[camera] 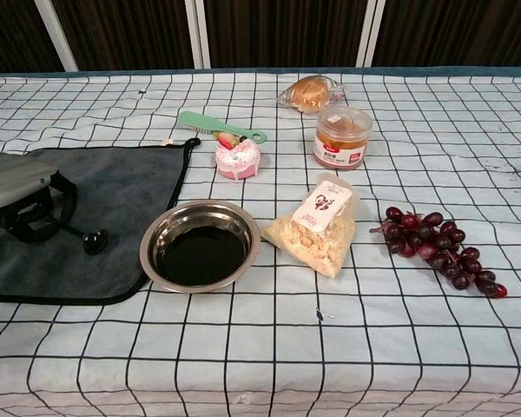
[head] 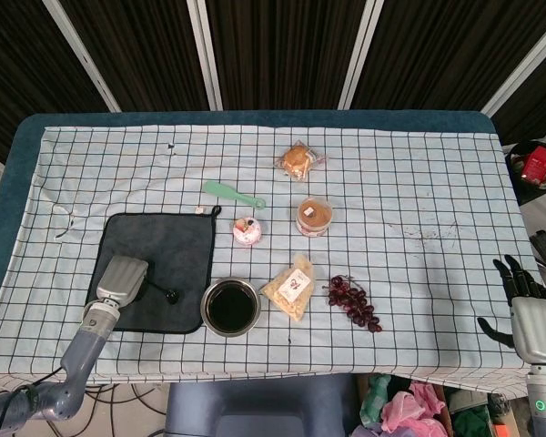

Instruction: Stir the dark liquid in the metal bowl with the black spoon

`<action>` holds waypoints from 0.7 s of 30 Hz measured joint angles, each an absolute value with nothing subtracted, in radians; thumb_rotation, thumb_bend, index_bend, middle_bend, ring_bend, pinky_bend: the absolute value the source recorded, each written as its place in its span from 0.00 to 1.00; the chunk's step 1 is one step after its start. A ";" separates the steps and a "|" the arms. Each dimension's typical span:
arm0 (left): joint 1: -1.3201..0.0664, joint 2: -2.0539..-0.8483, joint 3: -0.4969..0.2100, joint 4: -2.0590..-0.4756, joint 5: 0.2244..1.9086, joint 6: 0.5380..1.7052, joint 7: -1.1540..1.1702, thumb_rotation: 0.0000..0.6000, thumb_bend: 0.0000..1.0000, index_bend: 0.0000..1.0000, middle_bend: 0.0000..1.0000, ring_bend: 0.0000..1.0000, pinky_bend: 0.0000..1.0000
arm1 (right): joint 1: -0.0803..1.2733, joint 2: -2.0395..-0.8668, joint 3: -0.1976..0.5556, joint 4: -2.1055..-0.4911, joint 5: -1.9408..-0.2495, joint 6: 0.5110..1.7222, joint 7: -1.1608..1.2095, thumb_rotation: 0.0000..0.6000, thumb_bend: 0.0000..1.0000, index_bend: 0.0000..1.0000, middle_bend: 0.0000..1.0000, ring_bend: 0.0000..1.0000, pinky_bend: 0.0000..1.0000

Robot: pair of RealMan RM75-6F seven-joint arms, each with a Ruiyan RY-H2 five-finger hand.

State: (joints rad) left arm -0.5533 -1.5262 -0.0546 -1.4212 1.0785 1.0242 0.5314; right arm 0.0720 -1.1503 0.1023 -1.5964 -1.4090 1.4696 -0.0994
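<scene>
Checked white cloth (head: 419,182) with a black grid covers the worktop; everything sits on it.

Dark grey mat (head: 168,255), near-left area. Left hand (head: 120,279) lies on its near-left part, palm down. In the chest view the fingers are curled around the handle end of the black spoon (camera: 94,241); the spoon's round bowl pokes out toward the metal bowl and rests on the mat. Judged: spoon is being gripped, not yet lifted.

Metal bowl (camera: 200,246), just beside the mat's right edge, upright, dark liquid (camera: 200,254) pooled in the bottom, surface looks undisturbed.

Right hand (head: 526,296) is off the far right edge of the worktop, fingers spread, holding nothing, well apart from the task's things.

Bystanders, larger to smaller: purple grapes (camera: 443,248), snack bag (camera: 323,226) just right of the bowl, lidded jar (camera: 341,136), wrapped bun (camera: 311,91), green comb (camera: 217,126), small pink cake (camera: 237,156).

Step in hand (judgement): securing the grasp on the spoon. Stirring not started.

Next move calls for: raising the spoon clear of the mat, carrying it a short way right over the bowl rim, tipping the spoon's bowl down into the liquid, then circling gently. Bowl is unheld and shallow, so a push on the rim could slide it or slop liquid.
</scene>
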 measured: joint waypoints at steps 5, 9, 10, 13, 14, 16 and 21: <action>-0.554 -1.526 -0.054 -1.421 1.080 1.023 0.531 1.00 0.45 0.55 0.89 0.93 0.91 | 0.071 -1.150 0.102 -1.598 -1.409 1.471 -0.101 1.00 0.13 0.08 0.03 0.13 0.25; -0.554 -1.526 -0.053 -1.419 1.080 1.023 0.530 1.00 0.45 0.56 0.89 0.93 0.91 | 0.071 -1.150 0.103 -1.598 -1.408 1.471 -0.100 1.00 0.13 0.08 0.03 0.13 0.25; -0.553 -1.526 -0.053 -1.419 1.081 1.024 0.529 1.00 0.45 0.56 0.89 0.93 0.91 | 0.072 -1.150 0.103 -1.597 -1.407 1.469 -0.100 1.00 0.13 0.08 0.03 0.13 0.25; -0.553 -1.526 -0.053 -1.420 1.080 1.025 0.529 1.00 0.46 0.56 0.89 0.93 0.91 | 0.073 -1.151 0.103 -1.597 -1.409 1.469 -0.101 1.00 0.13 0.08 0.03 0.13 0.25; -0.553 -1.526 -0.053 -1.419 1.079 1.024 0.530 1.00 0.46 0.56 0.89 0.93 0.91 | 0.073 -1.152 0.103 -1.597 -1.409 1.470 -0.101 1.00 0.13 0.08 0.03 0.13 0.25; -0.554 -1.526 -0.054 -1.419 1.079 1.024 0.530 1.00 0.47 0.57 0.89 0.93 0.91 | 0.072 -1.151 0.103 -1.596 -1.409 1.470 -0.102 1.00 0.13 0.08 0.03 0.13 0.25; -0.555 -1.529 -0.053 -1.417 1.079 1.023 0.531 1.00 0.48 0.57 0.89 0.93 0.91 | 0.071 -1.151 0.103 -1.598 -1.408 1.471 -0.102 1.00 0.13 0.08 0.03 0.13 0.25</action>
